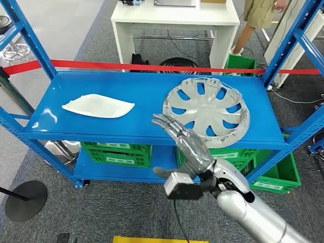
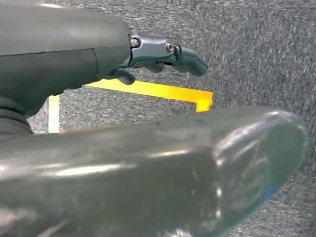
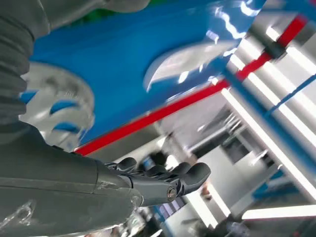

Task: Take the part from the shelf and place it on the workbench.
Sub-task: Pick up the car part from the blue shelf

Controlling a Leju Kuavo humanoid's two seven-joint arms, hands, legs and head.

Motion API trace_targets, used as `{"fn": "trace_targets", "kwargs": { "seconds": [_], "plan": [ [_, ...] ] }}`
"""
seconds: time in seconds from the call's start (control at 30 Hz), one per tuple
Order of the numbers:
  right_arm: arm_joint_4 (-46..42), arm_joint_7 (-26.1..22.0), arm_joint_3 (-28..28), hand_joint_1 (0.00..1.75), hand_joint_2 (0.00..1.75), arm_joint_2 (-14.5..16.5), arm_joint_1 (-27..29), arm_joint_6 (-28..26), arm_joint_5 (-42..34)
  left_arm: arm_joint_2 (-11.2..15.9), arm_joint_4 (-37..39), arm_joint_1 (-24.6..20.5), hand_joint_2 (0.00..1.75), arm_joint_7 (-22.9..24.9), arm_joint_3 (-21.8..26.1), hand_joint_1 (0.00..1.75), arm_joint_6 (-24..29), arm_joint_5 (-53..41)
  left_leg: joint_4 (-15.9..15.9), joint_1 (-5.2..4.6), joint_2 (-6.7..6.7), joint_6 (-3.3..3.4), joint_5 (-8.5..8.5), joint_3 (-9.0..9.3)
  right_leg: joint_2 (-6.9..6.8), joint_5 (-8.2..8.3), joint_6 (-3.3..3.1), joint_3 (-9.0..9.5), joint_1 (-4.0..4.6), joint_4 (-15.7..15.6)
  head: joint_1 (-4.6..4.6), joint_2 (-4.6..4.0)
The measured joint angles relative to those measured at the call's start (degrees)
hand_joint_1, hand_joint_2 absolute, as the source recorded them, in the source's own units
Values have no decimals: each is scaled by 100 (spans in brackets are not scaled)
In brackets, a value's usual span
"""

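Note:
A silver wheel cover [image 1: 206,110] lies flat on the right half of the blue shelf [image 1: 145,98]; a white curved part [image 1: 98,107] lies on its left half. My right hand [image 1: 183,144] is raised in front of the shelf's front edge, fingers stretched out and apart, holding nothing, fingertips just short of the wheel cover's near-left rim. The right wrist view has the wheel cover [image 3: 56,103], the white part [image 3: 186,61] and the straight fingers [image 3: 168,180]. My left hand [image 2: 111,98] hangs over grey carpet, fingers extended, empty.
A red tape [image 1: 153,66] runs behind the shelf. Green crates [image 1: 114,154] sit on the lower shelf level. A white table [image 1: 175,25] stands beyond, with a person [image 1: 259,15] at the back right. Yellow floor tape [image 2: 156,90] marks the carpet.

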Motion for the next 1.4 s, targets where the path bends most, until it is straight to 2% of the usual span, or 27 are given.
{"fn": "trace_targets", "kwargs": {
  "seconds": [0.07,0.13,0.2,0.23,0.3,0.33,0.37,0.4,0.43,0.5,0.53,0.63,0.7,0.73,0.8,0.83,0.87,0.9,0.97,1.03,1.07,1.13,1.2,1.27,1.33,1.37,1.4],
  "plan": [
    [165,18,8,0,175,69,-41,-20,79,5,0,0,0,1,0,0,-2,-22,-21,6,-1,-24,16,1,6,7,-34,-16,9,-2,-14,0],
    [453,54,16,0,175,176,-125,-57,240,14,0,-1,0,2,-1,0,-9,-64,-53,18,-2,-75,27,5,12,21,-104,-32,14,-15,-27,0],
    [691,79,17,0,175,264,-219,-93,401,16,0,-3,0,3,-2,0,-20,-105,125,25,4,-130,-106,-81,9,27,-170,-26,-1,-33,-40,0],
    [815,100,17,0,175,311,-264,-113,503,17,0,-4,0,3,-2,0,-22,-124,396,26,8,-153,-255,-217,7,27,-194,-21,-10,-39,-47,0],
    [1061,170,20,0,175,385,-315,-146,736,20,0,-5,0,4,-1,0,-24,-161,1177,25,11,-178,-588,-627,0,17,-220,-21,-6,-38,-57,0],
    [1185,218,24,0,175,414,-325,-153,861,20,0,0,0,8,1,0,-23,-178,1484,25,11,-179,-666,-806,-3,12,-227,-19,-3,-38,-57,0],
    [1289,262,28,0,175,441,-330,-149,957,20,0,6,0,11,2,0,-24,-193,1604,24,11,-173,-633,-899,-5,8,-231,-16,0,-37,-57,0],
    [1395,302,32,0,175,471,-340,-132,1038,20,0,10,0,15,3,0,-25,-211,1496,24,11,-159,-487,-878,-4,5,-230,-9,1,-37,-57,0],
    [1495,342,34,0,175,504,-358,-105,1099,21,0,10,0,19,4,0,-28,-229,1203,24,11,-141,-270,-759,-2,-1,-226,2,2,-37,-57,0],
    [1673,405,38,0,175,563,-407,-42,1171,25,0,1,0,19,5,0,-33,-259,443,21,18,-101,110,-407,6,-20,-199,14,18,-25,-59,0],
    [1773,434,41,0,175,584,-434,-9,1196,26,0,-7,0,19,6,0,-36,-272,185,20,19,-84,184,-289,11,-28,-174,11,32,-24,-54,0],
    [2127,518,48,0,175,642,-489,26,1305,23,1,-16,0,21,17,0,-44,-310,-12,22,4,-16,171,-217,12,-35,-81,10,46,-55,-47,0],
    [2327,576,48,0,175,667,-521,-29,1409,20,1,-11,0,20,41,0,-53,-344,-32,42,-2,42,178,-201,2,-140,-17,-51,40,86,-31,0],
    [2420,606,44,0,175,672,-544,-81,1470,20,1,-12,0,19,56,0,-55,-358,-41,53,-2,67,179,-192,-2,-275,11,-167,37,331,-23,0],
    [2613,665,30,0,175,685,-579,-211,1603,27,1,-14,0,19,85,0,-56,-386,-38,48,-2,98,166,-185,-6,-623,49,-544,30,1104,-5,0],
    [2709,699,18,0,175,690,-583,-273,1674,30,1,-13,0,19,95,0,-56,-402,-36,45,-3,107,160,-180,-6,-729,57,-720,28,1436,-6,0],
    [2792,730,0,0,175,692,-582,-324,1733,31,1,-10,0,19,103,0,-56,-417,-35,43,-7,113,153,-172,-6,-728,59,-814,28,1587,-4,0],
    [2868,760,-26,0,175,692,-583,-366,1786,30,2,-7,0,19,109,0,-56,-434,-34,43,-12,113,143,-157,-6,-614,54,-796,29,1507,-4,0],
    [2999,807,-109,0,175,692,-602,-447,1880,28,1,-4,0,19,124,0,-58,-461,-32,42,-25,92,113,-107,-9,-186,30,-470,28,780,-2,0],
    [3126,832,-207,0,175,698,-640,-523,1980,30,0,-6,0,19,152,0,-60,-488,-21,20,-33,41,82,-80,-7,61,0,-135,31,100,-5,0],
    [3186,842,-249,0,175,703,-653,-553,2038,31,0,-8,0,19,172,0,-60,-504,-22,11,-34,15,79,-78,-4,82,-19,-64,36,-39,-11,0],
    [3301,875,-338,0,175,712,-660,-589,2162,34,1,-7,0,19,214,0,-61,-540,-44,11,-34,-42,87,-77,6,74,-77,-52,41,-66,-21,0],
    [3390,912,-429,0,175,713,-668,-598,2256,36,1,-5,0,19,242,0,-63,-567,32,19,-24,-106,10,-107,6,87,-139,-39,21,-95,-29,0],
    [3459,946,-495,0,175,718,-680,-595,2344,34,0,-10,0,19,255,0,-69,-585,546,25,-12,-161,-285,-350,-1,91,-182,-25,1,-116,-43,0],
    [3550,1000,-538,0,175,724,-678,-569,2464,32,0,-7,0,19,277,0,-77,-616,1329,32,-10,-195,-606,-754,-7,84,-200,-24,0,-116,-49,0],
    [3599,1030,-550,0,175,725,-675,-539,2525,33,1,-3,0,19,295,0,-79,-632,1554,33,-10,-202,-638,-885,-9,81,-203,-21,-2,-116,-49,0],
    [3644,1059,-559,0,175,725,-673,-505,2574,33,1,0,0,19,315,0,-83,-649,1566,34,-9,-205,-554,-913,-8,79,-201,-16,-5,-115,-49,0]
  ]
}}
